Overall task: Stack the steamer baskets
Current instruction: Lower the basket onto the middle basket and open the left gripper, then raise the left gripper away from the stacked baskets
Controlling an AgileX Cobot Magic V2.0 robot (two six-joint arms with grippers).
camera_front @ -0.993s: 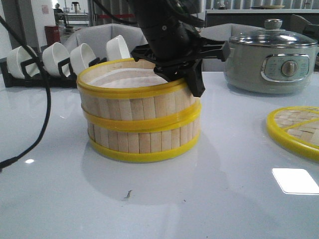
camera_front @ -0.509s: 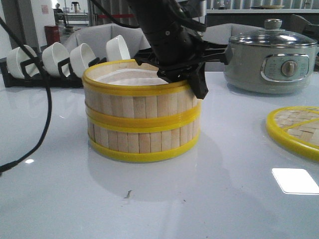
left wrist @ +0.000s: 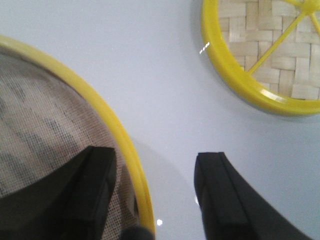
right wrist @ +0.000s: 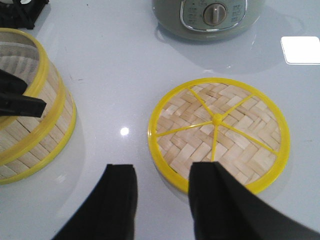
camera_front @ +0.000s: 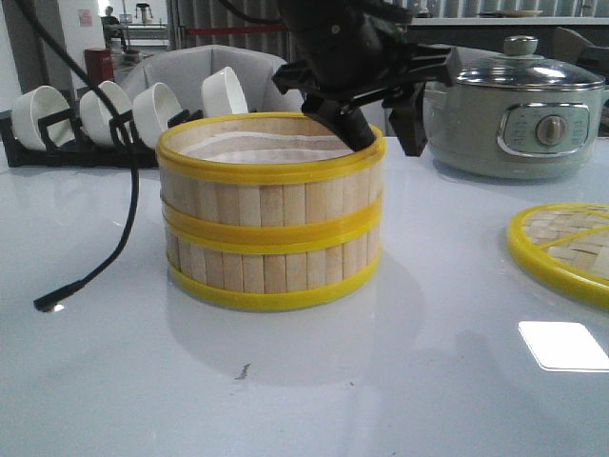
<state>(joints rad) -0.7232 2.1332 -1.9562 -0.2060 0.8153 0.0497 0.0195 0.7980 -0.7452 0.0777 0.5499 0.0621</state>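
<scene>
Fingers on my left gripper (left wrist: 157, 192) stand apart, straddling the right rim of the upper steamer basket (camera_front: 271, 181) without clamping it; my right gripper (right wrist: 162, 197) is spread too, hanging over the near edge of the woven lid (right wrist: 219, 134). That upper basket sits squarely on the lower steamer basket (camera_front: 271, 271), left of centre on the table (camera_front: 428, 381). My worry: the inner finger catches the liner or rim on withdrawal and tips the stack.

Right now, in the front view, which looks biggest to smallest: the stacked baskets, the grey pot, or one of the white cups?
1. The stacked baskets look largest, though they sit nearest the camera, which flatters them.
2. The grey pot, farther back, so its true size against the baskets is unsure.
3. A white cup, clearly smallest.
</scene>
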